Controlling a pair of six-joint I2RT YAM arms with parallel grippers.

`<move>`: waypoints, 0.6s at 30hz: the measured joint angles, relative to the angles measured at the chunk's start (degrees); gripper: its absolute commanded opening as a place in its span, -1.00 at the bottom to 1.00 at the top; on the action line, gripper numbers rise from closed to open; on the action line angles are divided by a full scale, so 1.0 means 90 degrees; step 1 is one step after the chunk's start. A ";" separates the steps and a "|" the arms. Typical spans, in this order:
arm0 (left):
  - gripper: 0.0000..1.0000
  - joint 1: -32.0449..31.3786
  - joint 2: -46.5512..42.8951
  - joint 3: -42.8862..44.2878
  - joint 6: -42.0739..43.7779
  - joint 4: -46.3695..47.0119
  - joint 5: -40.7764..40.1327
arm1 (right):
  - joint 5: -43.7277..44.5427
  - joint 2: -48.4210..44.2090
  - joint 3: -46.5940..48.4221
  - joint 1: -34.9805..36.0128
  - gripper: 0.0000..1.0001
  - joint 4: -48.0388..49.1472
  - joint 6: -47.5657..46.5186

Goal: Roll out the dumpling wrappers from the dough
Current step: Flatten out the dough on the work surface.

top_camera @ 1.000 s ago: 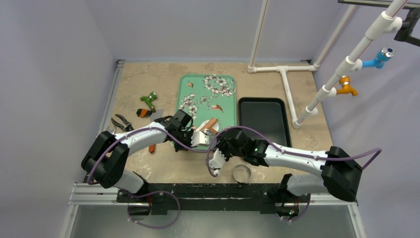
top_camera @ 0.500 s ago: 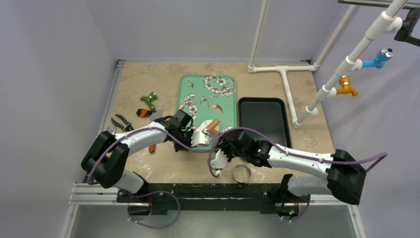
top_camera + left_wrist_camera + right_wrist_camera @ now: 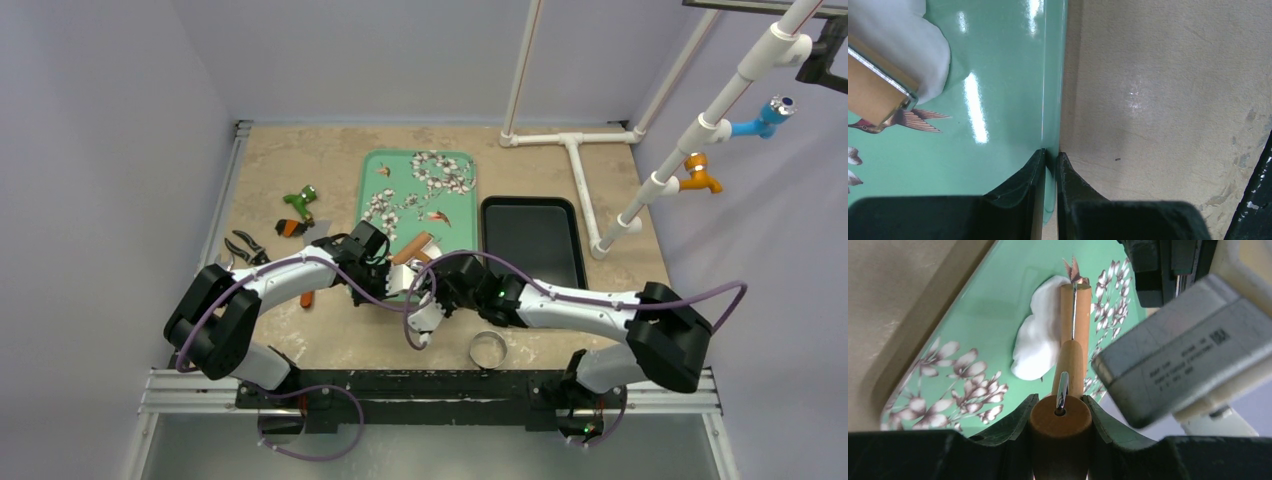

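The dough (image 3: 1040, 345) is a soft white lobed patch lying on the green floral tray (image 3: 420, 165). A wooden roller (image 3: 1075, 310) rests across its edge. My right gripper (image 3: 1060, 399) is shut on the roller's wooden handle (image 3: 1060, 425). From above, the roller (image 3: 413, 247) lies on the tray's near part, just ahead of the right gripper (image 3: 432, 292). My left gripper (image 3: 1050, 154) is shut on the tray's near rim (image 3: 1054, 100), with dough (image 3: 903, 45) at the upper left. The dumpling wrappers are out of view.
A black tray (image 3: 530, 240) lies right of the green one. A metal ring cutter (image 3: 487, 349) stands near the front edge. Left of the green tray lie a green tool (image 3: 300, 203) and black pliers (image 3: 245, 247). White pipes (image 3: 575, 150) lie at the back right.
My right arm has swung left, carrying the roller left across the tray's near part. The left gripper has stayed on the rim.
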 measured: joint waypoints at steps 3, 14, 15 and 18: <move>-1.00 0.0000 0.0000 0.0000 0.0002 0.0000 0.0000 | 0.0015 -0.0367 -0.0100 0.0022 -1.00 -0.0345 0.0056; -1.00 0.0000 0.0000 0.0000 0.0002 0.0000 0.0002 | 0.0180 -0.0512 -0.0338 0.0126 -1.00 -0.0423 0.0177; -1.00 0.0000 0.0000 0.0000 0.0000 0.0000 0.0002 | 0.0204 -0.0318 -0.0257 0.0129 -1.00 -0.0228 0.0175; -1.00 0.0000 0.0000 0.0000 0.0000 0.0000 0.0002 | 0.0228 -0.0104 -0.0182 0.0121 -1.00 0.0032 0.0221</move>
